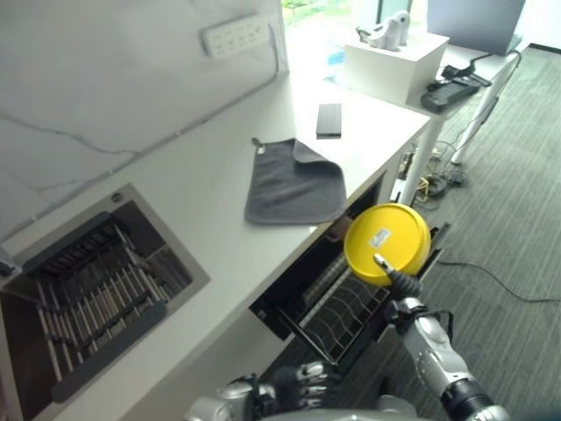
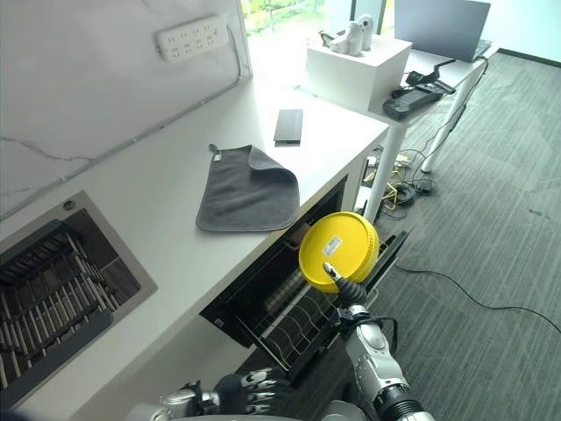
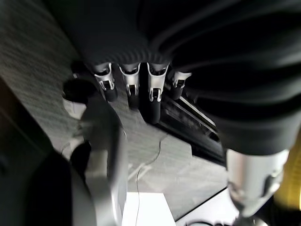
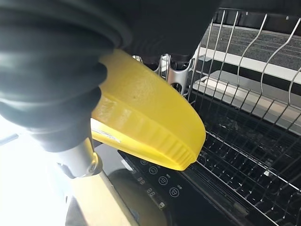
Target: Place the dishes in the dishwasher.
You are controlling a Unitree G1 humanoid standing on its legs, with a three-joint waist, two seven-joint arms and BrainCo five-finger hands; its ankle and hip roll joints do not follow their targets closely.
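The white countertop [image 1: 219, 184] runs along the wall, with a sink [image 1: 88, 289] sunk into it on the robot's left and a grey cloth [image 1: 294, 184] lying flat further along (a dark phone [image 1: 329, 118] rests beyond it). Below the counter edge the dishwasher [image 1: 298, 298] stands open, its wire rack [image 4: 244, 141] pulled out. Above that rack the right hand [image 1: 396, 279] pinches the yellow plate [image 1: 386, 243] at its lower rim — thumb against its underside, plate tilted on edge. The left hand [image 1: 302, 383] hangs low, fingers spread — holding nothing.
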